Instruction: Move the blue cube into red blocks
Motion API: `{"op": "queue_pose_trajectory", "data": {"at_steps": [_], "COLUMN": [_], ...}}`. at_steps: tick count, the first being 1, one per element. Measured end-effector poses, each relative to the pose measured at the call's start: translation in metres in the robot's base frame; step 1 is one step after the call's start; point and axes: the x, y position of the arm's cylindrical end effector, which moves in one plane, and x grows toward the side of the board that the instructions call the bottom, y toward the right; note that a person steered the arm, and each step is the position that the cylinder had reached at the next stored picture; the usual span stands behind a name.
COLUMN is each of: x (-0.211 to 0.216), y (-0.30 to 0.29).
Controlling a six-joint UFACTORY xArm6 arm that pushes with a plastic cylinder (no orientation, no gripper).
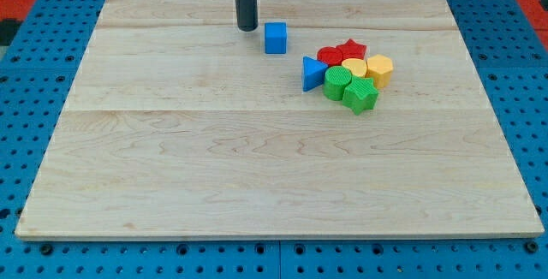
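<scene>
A blue cube (275,38) sits alone on the wooden board, near the view's top centre. My tip (247,28) stands just to the left of the cube, a small gap apart from it. To the cube's lower right lie two red blocks: a round one (329,56) and a star-shaped one (350,50). They are part of a tight cluster, and a short stretch of bare board lies between the cube and them.
The cluster also holds a blue triangle (313,73), a yellow heart-like block (354,66), a yellow hexagon (380,69), a green cylinder (337,82) and a green star-like block (360,96). The wooden board (257,168) lies on a blue pegboard surface.
</scene>
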Motion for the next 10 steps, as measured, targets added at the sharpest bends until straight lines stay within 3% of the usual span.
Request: {"op": "queue_pose_trajectory", "data": {"at_steps": [2,6,7,8,10], "x": [0.04,0.008,0.011,0.031,0.075], "y": [0.053,0.108,0.179,0.229,0.219]}}
